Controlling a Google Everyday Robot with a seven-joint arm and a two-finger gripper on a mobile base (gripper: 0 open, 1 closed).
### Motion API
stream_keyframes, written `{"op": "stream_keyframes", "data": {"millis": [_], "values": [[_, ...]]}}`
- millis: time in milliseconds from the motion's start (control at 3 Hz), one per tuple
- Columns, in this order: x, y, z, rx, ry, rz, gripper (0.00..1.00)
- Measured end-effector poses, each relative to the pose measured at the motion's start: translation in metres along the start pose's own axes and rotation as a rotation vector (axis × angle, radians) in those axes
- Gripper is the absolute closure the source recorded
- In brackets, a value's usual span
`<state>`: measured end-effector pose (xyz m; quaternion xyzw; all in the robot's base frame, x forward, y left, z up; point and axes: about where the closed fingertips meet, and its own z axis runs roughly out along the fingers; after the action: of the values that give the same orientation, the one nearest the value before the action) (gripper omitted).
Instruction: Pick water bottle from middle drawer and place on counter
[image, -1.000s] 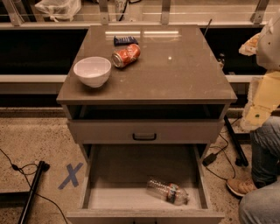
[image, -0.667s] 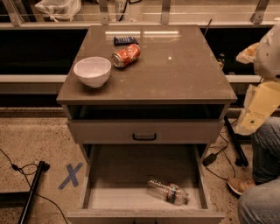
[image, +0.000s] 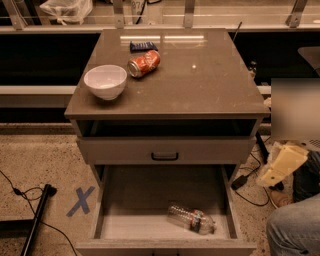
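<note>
The water bottle (image: 192, 219), clear with a dark-and-red label band, lies on its side on the pale floor of the open middle drawer (image: 140, 202), front right. The brown-grey counter (image: 205, 75) tops the cabinet. My gripper (image: 282, 162) is the cream-coloured piece at the right edge, beside the cabinet, a little above counter height. It is well right of and above the bottle and touches nothing.
On the counter are a white bowl (image: 105, 81), an orange soda can (image: 144, 63) on its side and a dark blue packet (image: 143, 46). A closed drawer front with a black bar handle (image: 165, 156) sits above the open drawer. A person's leg (image: 295, 230) is at bottom right; cables and blue X tape (image: 81, 201) lie on the floor.
My arm at the right edge has moved down, from well above the counter to just above counter height. The bottle and the counter items have not moved.
</note>
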<state>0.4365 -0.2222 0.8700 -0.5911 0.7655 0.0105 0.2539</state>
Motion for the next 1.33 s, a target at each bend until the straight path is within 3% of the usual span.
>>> {"op": "stream_keyframes", "data": {"millis": [333,667,1000,1333], "values": [[-0.003,-0.016,-0.001,0.074,-0.022,-0.009,0.0],[0.006,-0.001,0.042,-0.042,0.016,0.003,0.0],[0.027,0.05,0.118,-0.226,-0.003,0.052,0.0],[0.055,0.111,0.171,-0.34,-0.068,0.115,0.0]]}}
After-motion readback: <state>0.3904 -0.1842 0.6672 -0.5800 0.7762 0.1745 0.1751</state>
